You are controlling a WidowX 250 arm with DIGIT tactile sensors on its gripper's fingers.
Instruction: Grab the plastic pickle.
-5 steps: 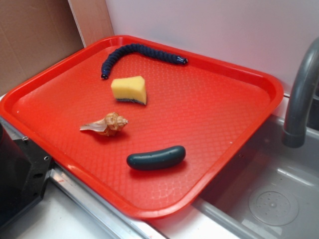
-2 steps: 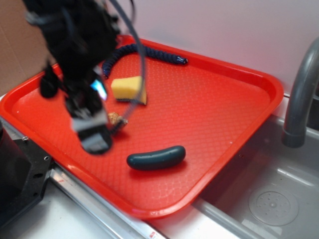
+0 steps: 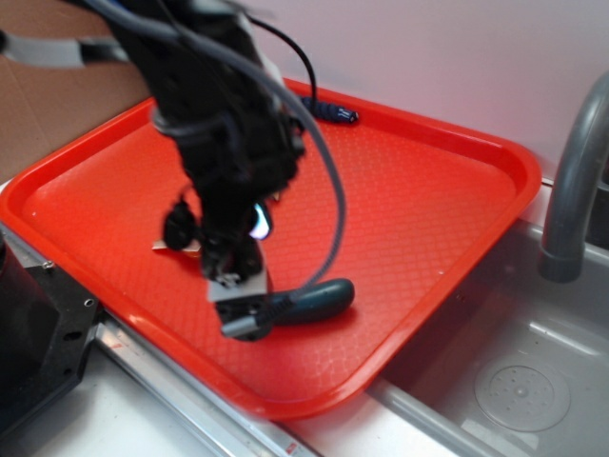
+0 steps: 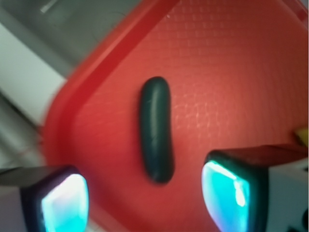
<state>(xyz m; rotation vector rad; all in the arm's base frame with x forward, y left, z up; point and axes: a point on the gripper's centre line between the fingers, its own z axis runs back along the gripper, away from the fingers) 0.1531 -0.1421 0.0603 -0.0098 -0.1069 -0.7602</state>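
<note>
Near the front edge of the tray the pickle is found lying flat, still below the spread, empty fingers of the gripper. It is judged light, rigid and slippery; a grip across its middle is advised. Also seen on the tray: a rope end and a partly hidden shell.
</note>
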